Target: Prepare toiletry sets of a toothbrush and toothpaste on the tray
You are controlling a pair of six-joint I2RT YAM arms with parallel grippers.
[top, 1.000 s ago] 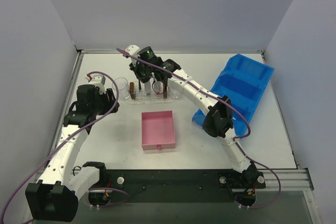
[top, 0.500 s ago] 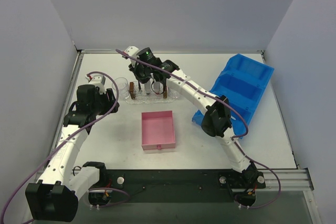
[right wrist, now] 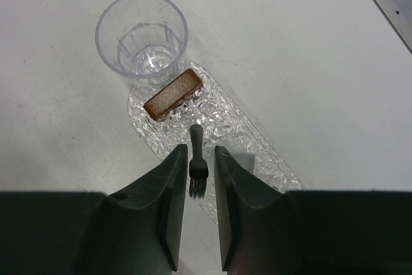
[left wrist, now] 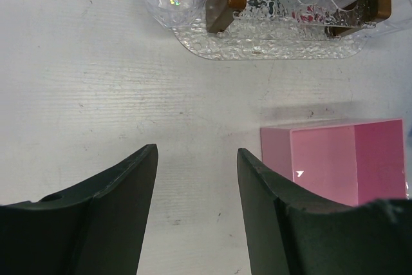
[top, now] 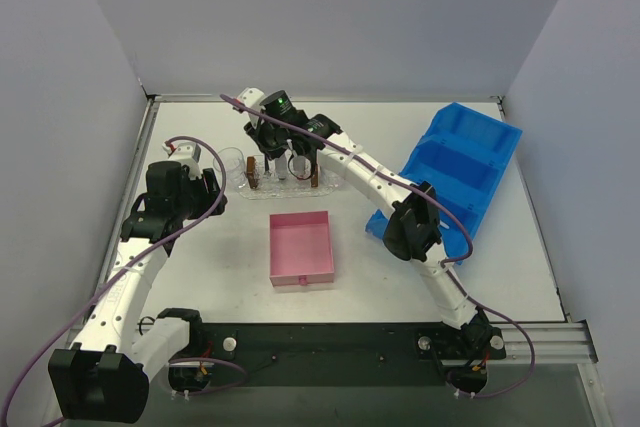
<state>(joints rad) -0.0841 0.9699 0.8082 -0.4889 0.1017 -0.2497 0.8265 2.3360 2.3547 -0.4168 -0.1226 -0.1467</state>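
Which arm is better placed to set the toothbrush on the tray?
Right. Its jaws flank the toothbrush directly over the tray; the left jaws hang open and empty, short of it.

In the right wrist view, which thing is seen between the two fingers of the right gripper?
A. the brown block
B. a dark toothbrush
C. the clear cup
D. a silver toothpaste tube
B: the dark toothbrush lies between the fingers of the right gripper, over the tray, while the clear cup and the brown block are beyond the fingertips.
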